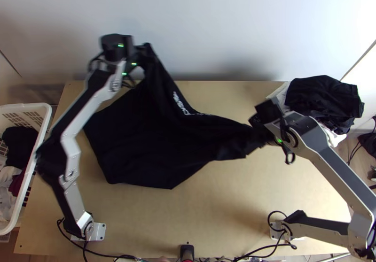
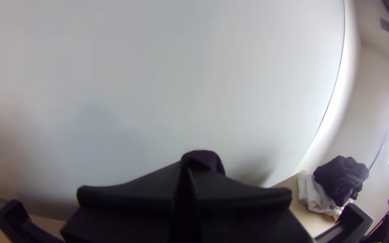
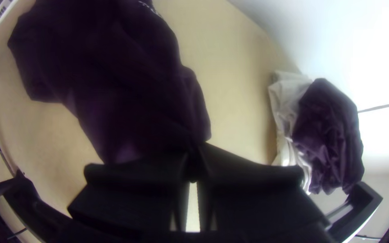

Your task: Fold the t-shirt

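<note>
Right now your black t-shirt (image 1: 141,140) lies loosely over the left and middle part of the light wooden worktop (image 1: 225,215), uneven and rumpled, with two parts drawn out from the main body. At the far side, your left gripper (image 1: 144,50) has its fingers pressed together on one part, holding it up in front of the pale wall (image 1: 188,22). Your right gripper (image 1: 256,123) pinches the other part between its fingers, toward the right side of the worktop, and white print shows on the cloth between the two. Near the worktop's far right corner you have a heap of dark cloth (image 1: 324,97) resting on white cloth (image 3: 282,96). Beside the left edge you see a white slatted basket (image 1: 28,106) with dark, white and red cloth inside. Black cables (image 1: 108,255) run along the near edge, around a small black device (image 1: 187,251). Light falls brightly on the wall at your right, and wooden floor (image 1: 355,154) shows past the worktop's right edge.
</note>
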